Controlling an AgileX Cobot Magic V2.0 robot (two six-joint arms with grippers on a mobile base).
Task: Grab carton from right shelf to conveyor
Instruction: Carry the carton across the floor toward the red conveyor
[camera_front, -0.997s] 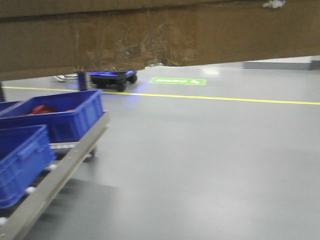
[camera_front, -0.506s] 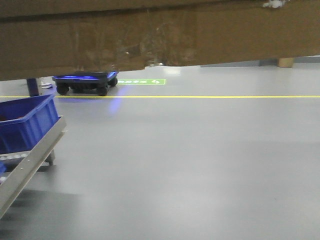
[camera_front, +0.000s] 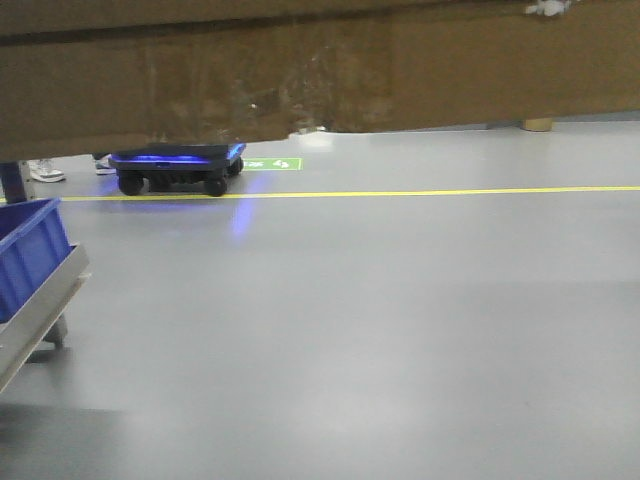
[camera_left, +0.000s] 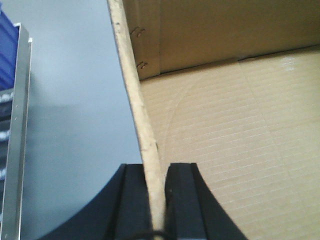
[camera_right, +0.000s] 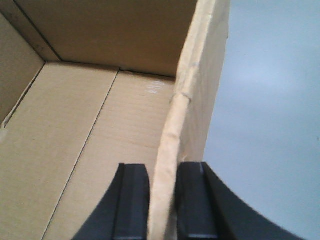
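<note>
Left gripper (camera_left: 156, 190) clenched on the top edge of 1 side wall of the carton (camera_left: 240, 140), 1 finger inside and 1 outside; right gripper (camera_right: 162, 185) clamped the same way on the opposite wall; carton hangs between the 2 arms, off any support, its taped lower seam filling the 12 o'clock band of the front view. Interior visible from both wrists is empty; judged light but bulky. Walls are thin single corrugated board, creased and bowed at the pinch; judged prone to buckle or tear under twist, so both holds should move level and together; a hold nearer a corner would be stiffer. Left shelf (camera_front: 40, 300), with 1 blue bin (camera_front: 25, 250), lies at 8 o'clock, just beside the carton's path. Beyond it, open grey floor (camera_front: 400, 330); a wheeled platform (camera_front: 175, 168) lit blue at 10 o'clock, near the yellow line (camera_front: 450, 190). Conveyor not in view.
</note>
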